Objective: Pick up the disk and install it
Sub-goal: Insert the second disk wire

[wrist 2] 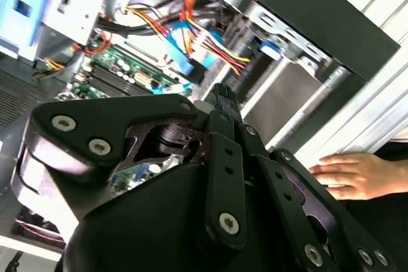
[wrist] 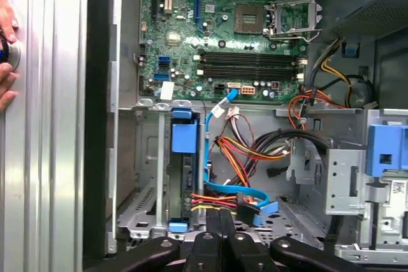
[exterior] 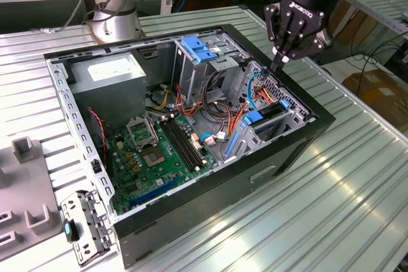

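Observation:
The disk (exterior: 269,114) sits on edge in the drive bay at the corner of the open computer case (exterior: 191,208) on the exterior view's right, its black face up between blue rail tabs. In the first wrist view the disk's blue rail (wrist: 183,137) shows along the bay wall. My gripper (exterior: 278,64) hangs just above that corner of the case, a little beyond the disk and not touching it. Its fingers (wrist: 220,227) are pressed together with nothing between them. The second wrist view shows the shut gripper (wrist 2: 220,97) over the cables.
Orange, yellow and blue cables (wrist: 236,199) lie beside the bay. The motherboard (exterior: 156,151), a grey power supply (exterior: 108,78) and a blue bracket (exterior: 201,49) fill the case. A person's hand (wrist 2: 350,176) rests on the ribbed table beside the case. A grey fixture (exterior: 25,183) lies at the exterior view's left.

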You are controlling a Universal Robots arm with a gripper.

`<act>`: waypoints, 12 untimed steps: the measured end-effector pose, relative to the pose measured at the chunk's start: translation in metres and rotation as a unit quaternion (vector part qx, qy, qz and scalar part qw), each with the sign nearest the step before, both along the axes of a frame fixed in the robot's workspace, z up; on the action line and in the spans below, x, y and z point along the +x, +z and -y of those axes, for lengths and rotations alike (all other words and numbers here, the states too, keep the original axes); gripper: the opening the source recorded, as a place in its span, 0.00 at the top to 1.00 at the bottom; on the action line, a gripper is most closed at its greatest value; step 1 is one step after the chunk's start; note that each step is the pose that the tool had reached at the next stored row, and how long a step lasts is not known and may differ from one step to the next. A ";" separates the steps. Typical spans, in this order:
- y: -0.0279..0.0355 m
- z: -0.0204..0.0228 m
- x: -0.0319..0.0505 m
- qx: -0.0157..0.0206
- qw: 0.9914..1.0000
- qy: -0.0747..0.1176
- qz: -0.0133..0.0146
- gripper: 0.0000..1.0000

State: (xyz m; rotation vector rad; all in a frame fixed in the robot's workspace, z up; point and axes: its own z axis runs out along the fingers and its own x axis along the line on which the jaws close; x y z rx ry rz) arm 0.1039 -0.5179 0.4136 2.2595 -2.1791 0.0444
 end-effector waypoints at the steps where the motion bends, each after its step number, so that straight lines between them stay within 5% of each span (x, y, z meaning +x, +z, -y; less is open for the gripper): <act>1: -0.0004 -0.0073 0.0000 -0.003 1.000 0.000 0.000 0.89; 2: -0.0010 -0.0128 0.0001 -0.009 1.000 0.000 -0.001 0.89; 6: -0.0049 -0.0246 0.0000 -0.019 1.000 0.000 -0.002 0.89; 8: -0.0083 -0.0294 0.0000 -0.028 1.000 0.000 -0.002 0.89; 12: -0.0171 -0.0308 0.0001 -0.031 1.000 0.000 -0.002 0.89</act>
